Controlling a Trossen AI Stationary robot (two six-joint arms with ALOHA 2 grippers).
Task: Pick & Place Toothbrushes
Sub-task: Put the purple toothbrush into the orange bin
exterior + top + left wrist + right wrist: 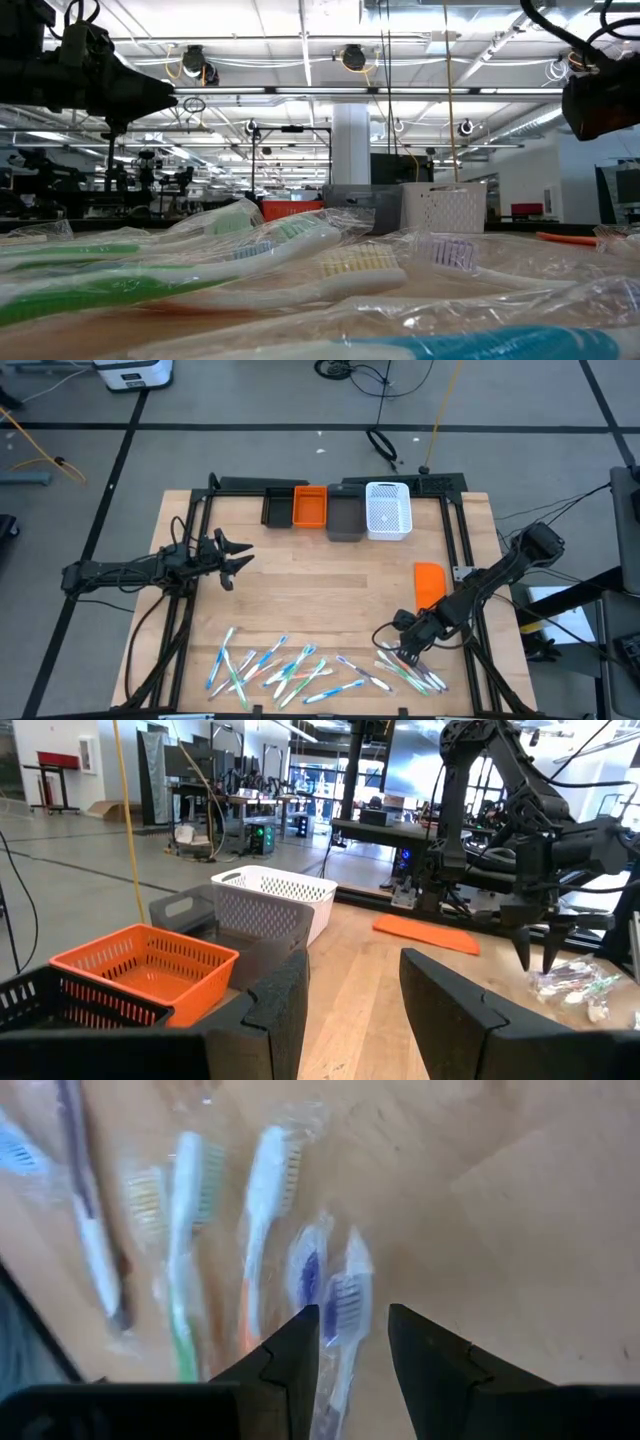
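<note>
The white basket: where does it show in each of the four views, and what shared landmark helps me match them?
High view: white basket at the table's far edge, rightmost in the row of bins.
Low view: white basket right of centre, beyond the wrapped toothbrushes.
Left wrist view: white basket behind the grey bin.
Right wrist view: not in it.
Shared landmark: the orange bin, seen in the high, low and left wrist views.
</note>
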